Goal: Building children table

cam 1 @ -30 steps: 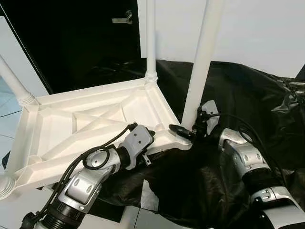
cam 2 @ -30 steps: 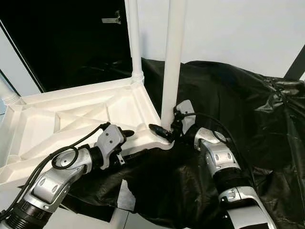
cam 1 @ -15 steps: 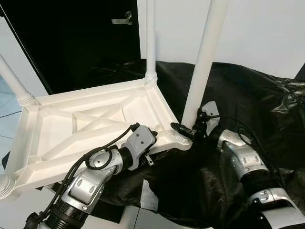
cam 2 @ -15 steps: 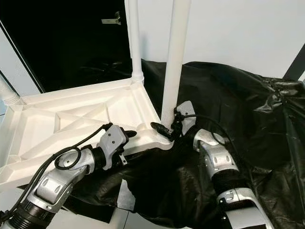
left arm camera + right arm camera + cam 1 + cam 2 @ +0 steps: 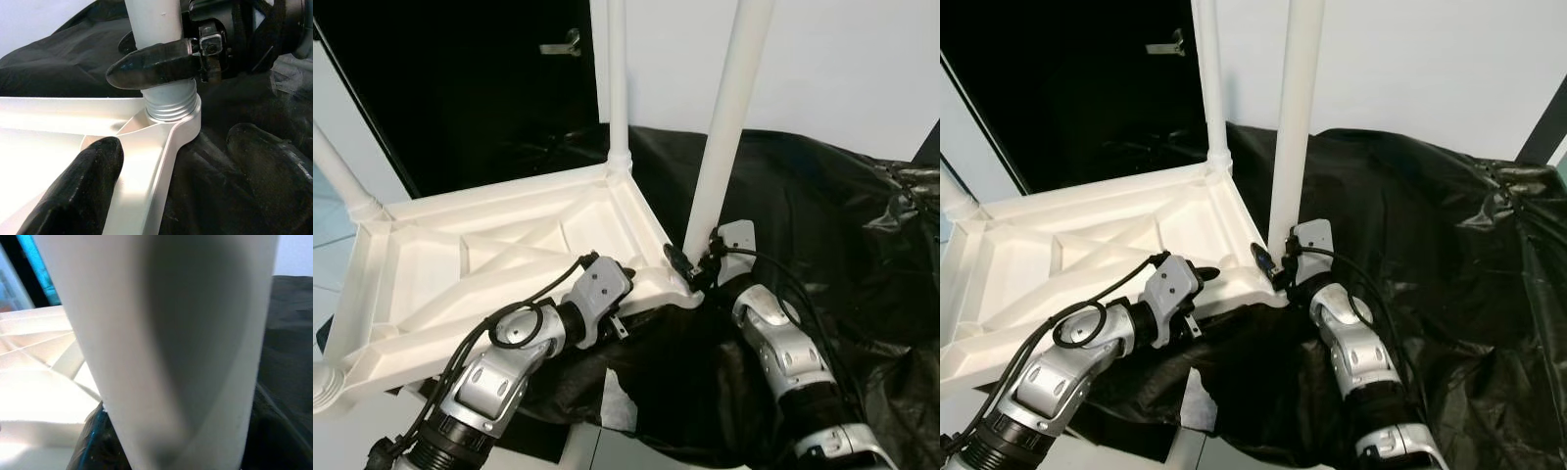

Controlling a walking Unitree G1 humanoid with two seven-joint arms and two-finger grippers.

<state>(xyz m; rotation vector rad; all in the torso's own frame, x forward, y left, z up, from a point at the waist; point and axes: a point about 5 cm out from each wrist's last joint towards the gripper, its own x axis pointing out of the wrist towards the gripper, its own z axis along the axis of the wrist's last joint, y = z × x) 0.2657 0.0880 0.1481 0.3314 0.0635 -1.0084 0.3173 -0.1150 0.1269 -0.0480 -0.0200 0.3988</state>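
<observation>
Right pincer (image 5: pixel 690 266) clamped round table leg (image 5: pixel 724 127), left pincer (image 5: pixel 1203 275) open around tabletop rim (image 5: pixel 641 284)

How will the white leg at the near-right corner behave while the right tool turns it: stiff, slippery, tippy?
The white leg looks like a rigid, smooth tube, so probably stiff but slick under the right tool clamped low on it. It is still being turned, so it may wobble. The left tool is open around the tabletop's edge, so the top may shift.

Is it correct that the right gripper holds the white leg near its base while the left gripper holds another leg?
Not quite. The right gripper does hold the white leg near its base, but the left gripper is at the tabletop's edge, as the left wrist view shows.
</observation>
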